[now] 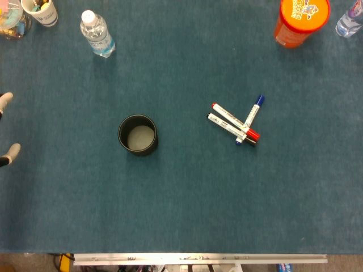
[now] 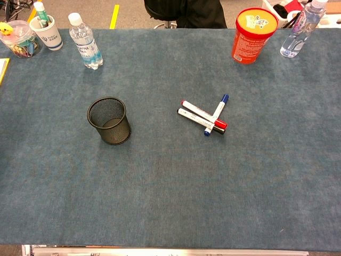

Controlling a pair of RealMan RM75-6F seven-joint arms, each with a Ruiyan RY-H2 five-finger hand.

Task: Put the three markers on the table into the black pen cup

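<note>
Table covered in blue-green cloth, seen from the head and chest views; a metal rail edges its near side.

Pen cup, black mesh, stands upright left of centre with its mouth open; nothing shows inside it. Right of centre, well apart from the cup, lie three markers in a small heap. Red marker and black marker lie side by side, nearly parallel and touching; blue marker lies crosswise over their right ends. All three have white barrels bearing print too small to read.

Left hand: only pale fingertips show at the left edge of the head view, apart from everything on the table; the fingers are spread. The right hand shows in neither view.

Far edge, left to right: clear jar holding colourful small items; white paper cup with unreadable blue print, holding pens; water bottle with a blue label, illegible; orange canister with a yellow printed lid, the writing unreadable; second clear bottle at the right corner.
</note>
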